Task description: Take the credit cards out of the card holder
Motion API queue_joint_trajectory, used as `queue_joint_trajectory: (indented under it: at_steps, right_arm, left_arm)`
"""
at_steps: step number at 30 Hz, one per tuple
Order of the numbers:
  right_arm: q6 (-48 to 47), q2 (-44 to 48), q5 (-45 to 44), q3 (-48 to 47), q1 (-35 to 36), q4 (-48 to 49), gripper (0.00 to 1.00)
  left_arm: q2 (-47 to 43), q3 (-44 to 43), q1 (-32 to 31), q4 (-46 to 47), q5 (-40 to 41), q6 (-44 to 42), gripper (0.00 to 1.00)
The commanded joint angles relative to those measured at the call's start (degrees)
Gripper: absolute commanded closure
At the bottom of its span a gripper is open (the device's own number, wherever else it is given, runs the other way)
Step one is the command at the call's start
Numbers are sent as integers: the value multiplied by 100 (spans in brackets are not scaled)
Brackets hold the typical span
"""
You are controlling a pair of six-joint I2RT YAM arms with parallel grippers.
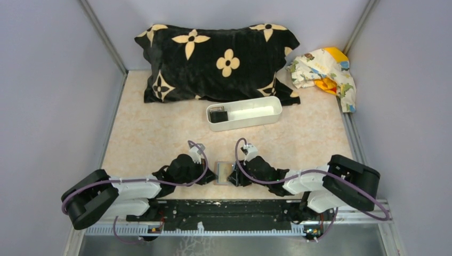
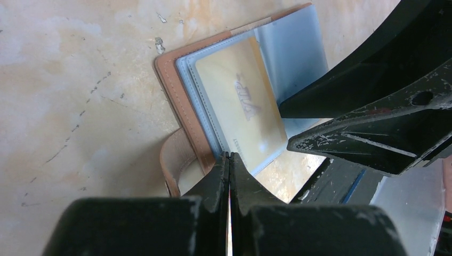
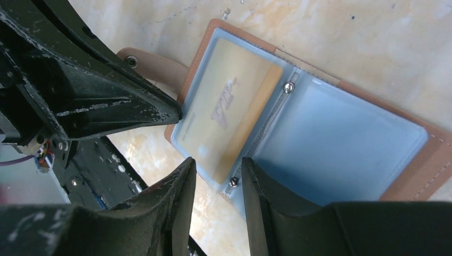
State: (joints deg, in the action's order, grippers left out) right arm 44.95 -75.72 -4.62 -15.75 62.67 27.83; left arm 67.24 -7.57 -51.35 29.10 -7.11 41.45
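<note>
ok so the card holder is lying open flat on the table, right between my two grippers and just ahead of the arm bases. light blue inside is up, brown rim all round, and its snap strap sticks out from the left page.

one tan-yellow card is sitting in the clear sleeve on that left page, with some printed lettering across it. the right page looks like plain blue pocket to me.

left gripper has its jaws pressed flat together, and the tips sit at the left edge of the holder, by the strap. i can't tell whether a thin bit of sleeve is caught between them.

right gripper has its jaws spread, one finger on each side of the holder's spine at its near edge, pinching nothing.

well beyond the holder there's a long white tray with dark cards at its left end. a black flowered pillow sits behind that, and a crumpled printed cloth is off to the far right of the holder.
</note>
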Motion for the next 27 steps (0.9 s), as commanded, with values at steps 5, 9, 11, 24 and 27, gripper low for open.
queue_joint_trajectory:
  at_steps: [5, 9, 11, 24, 27]
  right_arm:
    - [256, -330, 347, 99, -53, 970, 62]
    - [226, -184, 403, 177, -70, 1173, 64]
    - [224, -119, 524, 260, -124, 1376, 65]
    - [388, -442, 1126, 372, -293, 2489, 67]
    - [454, -630, 1234, 347, -316, 2773, 68]
  left_arm:
    - [97, -19, -22, -99, 65, -25, 100]
    - [212, -46, -23, -20, 37, -27, 100]
    - [287, -69, -23, 17, 7, -31, 100]
    - [362, -112, -23, 5, -54, -32, 100]
    - [318, -107, -17, -46, -40, -36, 100]
